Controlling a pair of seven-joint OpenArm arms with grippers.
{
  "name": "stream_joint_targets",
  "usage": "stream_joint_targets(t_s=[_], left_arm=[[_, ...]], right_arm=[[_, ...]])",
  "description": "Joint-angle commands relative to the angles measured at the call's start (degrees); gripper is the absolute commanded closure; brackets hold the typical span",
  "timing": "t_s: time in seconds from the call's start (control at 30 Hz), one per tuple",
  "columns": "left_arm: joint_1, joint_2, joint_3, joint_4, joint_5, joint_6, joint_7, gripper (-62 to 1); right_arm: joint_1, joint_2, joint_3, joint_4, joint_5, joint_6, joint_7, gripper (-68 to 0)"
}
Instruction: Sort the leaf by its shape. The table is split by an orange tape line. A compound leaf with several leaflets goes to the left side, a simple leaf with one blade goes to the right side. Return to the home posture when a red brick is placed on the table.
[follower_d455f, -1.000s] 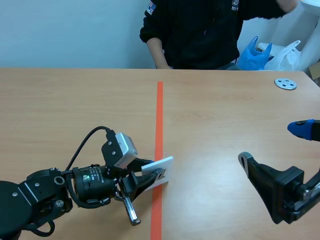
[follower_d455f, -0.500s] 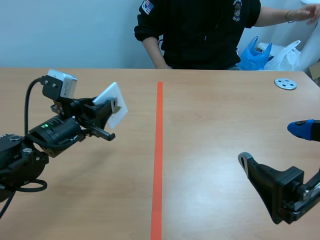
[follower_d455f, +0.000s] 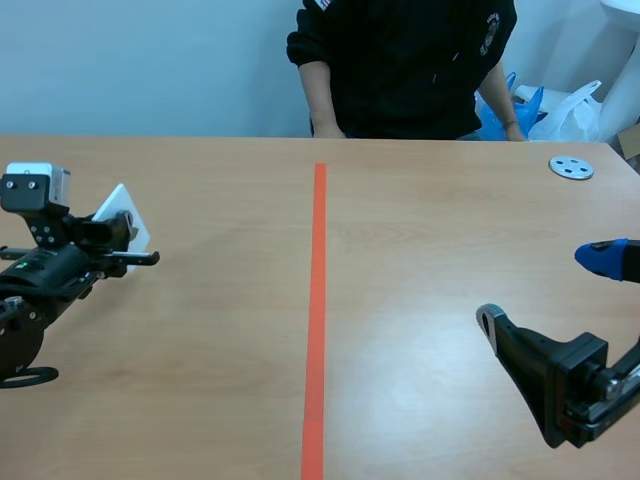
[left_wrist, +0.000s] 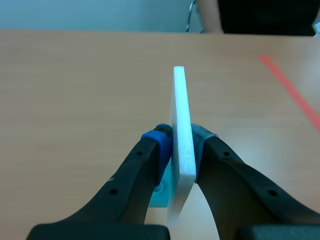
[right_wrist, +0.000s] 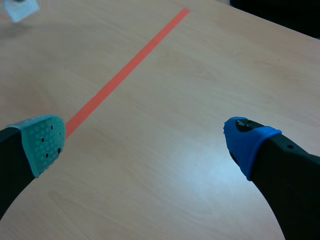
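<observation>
Left of the orange tape line (follower_d455f: 317, 300), over the table (follower_d455f: 220, 330), the left hand (follower_d455f: 118, 243) is clamped on a thin white card (left_wrist: 182, 125). The card stands on edge between its 2 pads, so its face cannot be made out. On the right side, the right hand (right_wrist: 145, 135) hangs with fingers spread wide, holding nothing. A person (follower_d455f: 400, 60) sits across the table.

The thin white card (left_wrist: 183, 110) stood on edge, clamped between the left gripper's (left_wrist: 181, 145) pads, well left of the orange tape line (follower_d455f: 317, 300)
</observation>
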Motion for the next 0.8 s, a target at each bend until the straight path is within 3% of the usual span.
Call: stream_joint_targets(t_s=[0.0, 0.33, 0.6, 0.77], left_arm=[[-1.44, -0.20, -0.76, -0.48, -1.07, -0.02, -1.57, -5.3], [-1.90, -0.20, -1.18, -4.59, -2.49, -0.02, -4.55, -6.0], [-1.90, -0.20, -1.18, -4.59, -2.47, 0.09, -4.55, -18.5], [-1.90, -0.24, -1.18, -4.57, -2.47, 0.09, -6.78, -30.3]], right_arm=[[0.79, 0.28, 0.68, 0.04, 0.57, -0.24, 0.83, -67.9], [0.79, 0.28, 0.68, 0.04, 0.57, -0.22, 0.83, -67.9], [0.79, 0.28, 0.68, 0.04, 0.57, -0.22, 0.83, -67.9], [0.79, 0.28, 0.68, 0.04, 0.57, -0.22, 0.83, -67.9]])
